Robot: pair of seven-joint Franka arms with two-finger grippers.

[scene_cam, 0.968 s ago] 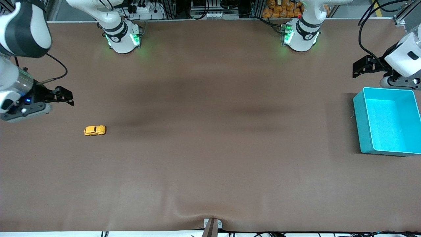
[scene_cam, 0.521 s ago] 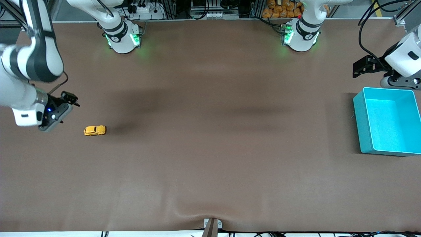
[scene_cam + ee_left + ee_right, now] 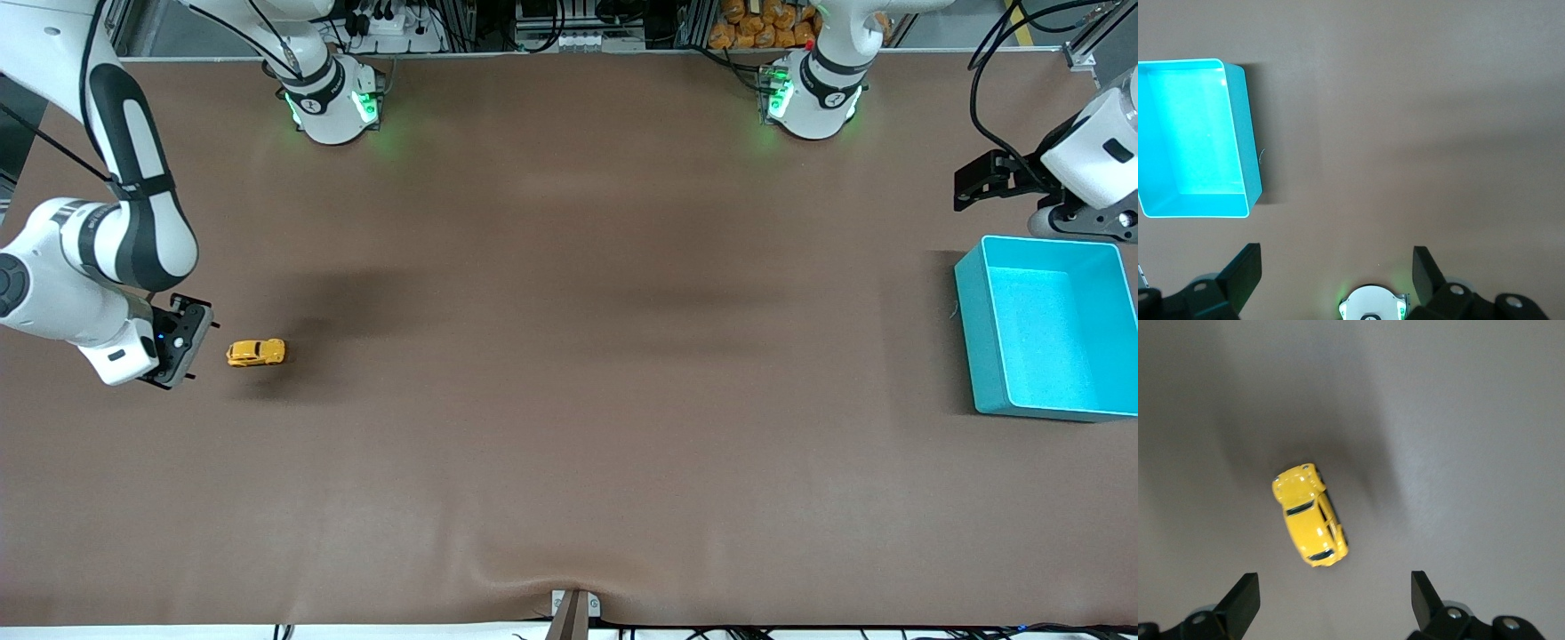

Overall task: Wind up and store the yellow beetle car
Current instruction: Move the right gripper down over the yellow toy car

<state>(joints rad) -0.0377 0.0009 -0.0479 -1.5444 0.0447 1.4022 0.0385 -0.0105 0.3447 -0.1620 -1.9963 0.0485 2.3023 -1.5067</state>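
Front view is showing a smooth brown mat (image 3: 569, 356) covering the table, slightly wrinkled at the lower middle of the frame. The car (image 3: 256, 353), a tiny glossy yellow toy with a rounded beetle body and dark windows, is sitting on its wheels at the left of the frame, toward the right arm's end of the table. At the right edge of the frame a turquoise box (image 3: 973, 329) with straight walls and an open top is lying well apart from the car.

The right arm is bending sharply at the left of the frame, its wrist pointing down, and the right gripper (image 3: 178, 342) is hanging just beside the car. In the right wrist view its dark fingers (image 3: 1245, 600) are standing spread wide and empty, with the car (image 3: 1310, 515) on the mat between and ahead of them.

The left arm is waiting at the upper right of the frame; the left gripper (image 3: 978, 182) is holding nothing above the mat near the box, fingers (image 3: 1245, 267) parted.

Compared with a second ago, the right gripper has swung down and closer to the car; the car, box and left arm have not moved.
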